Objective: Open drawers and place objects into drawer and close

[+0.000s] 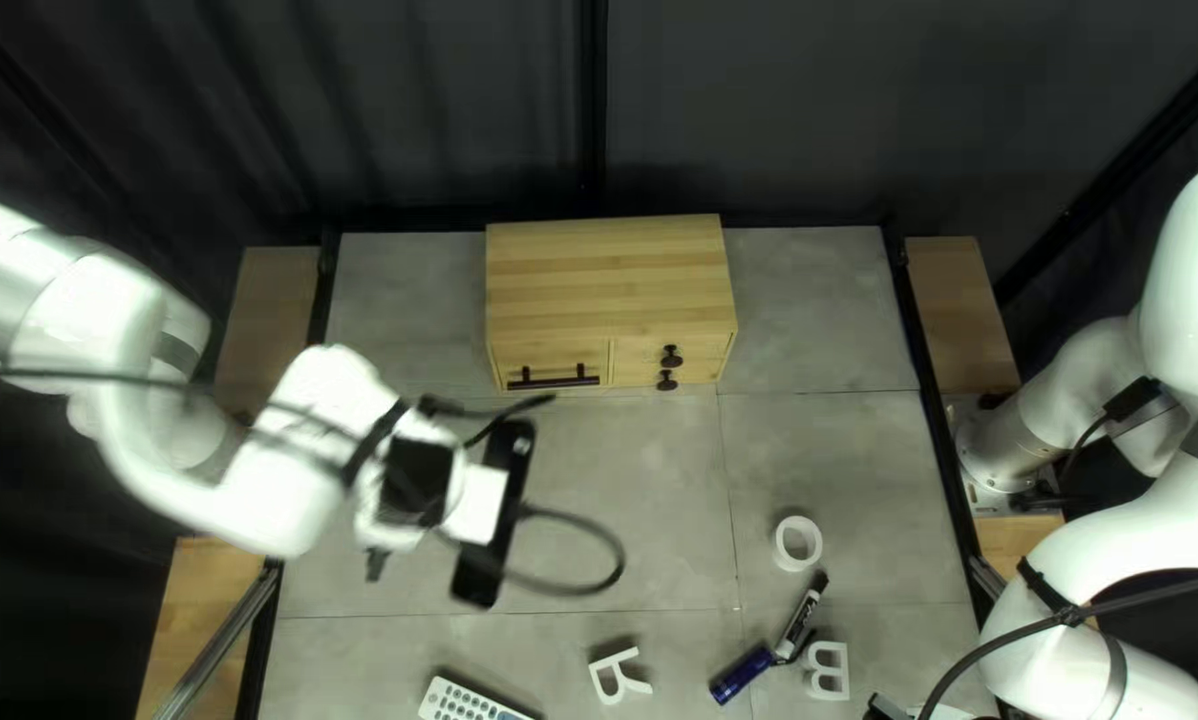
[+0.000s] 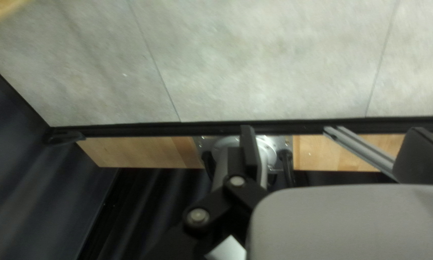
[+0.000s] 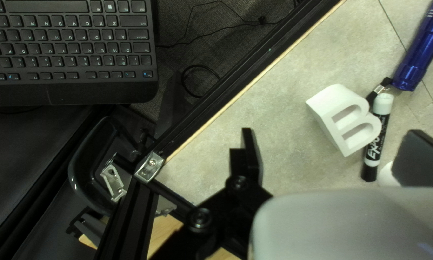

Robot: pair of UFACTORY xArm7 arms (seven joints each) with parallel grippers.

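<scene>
My left gripper (image 1: 376,566) is mostly hidden beneath its wrist in the top left view. In its own view the left gripper (image 2: 334,151) stands open, nothing between its fingers. At the bottom right of the top left view is my right gripper (image 1: 884,707); its wrist view shows the right gripper (image 3: 334,156) open and empty. The wooden cabinet (image 1: 610,287) has its drawers closed. Ahead of the right gripper are a white letter B (image 3: 344,118), a marker (image 3: 374,154) and a blue flashlight (image 3: 421,50). A white ring (image 1: 780,554), white letter R (image 1: 608,663) and remote (image 1: 466,703) also lie on the table.
Cables (image 1: 566,587) loop beside the left wrist. A black rail (image 2: 178,130) edges the table in the left wrist view, with my left arm's base (image 2: 269,149) beyond it. A keyboard (image 3: 67,48) and another black rail (image 3: 235,82) appear in the right wrist view.
</scene>
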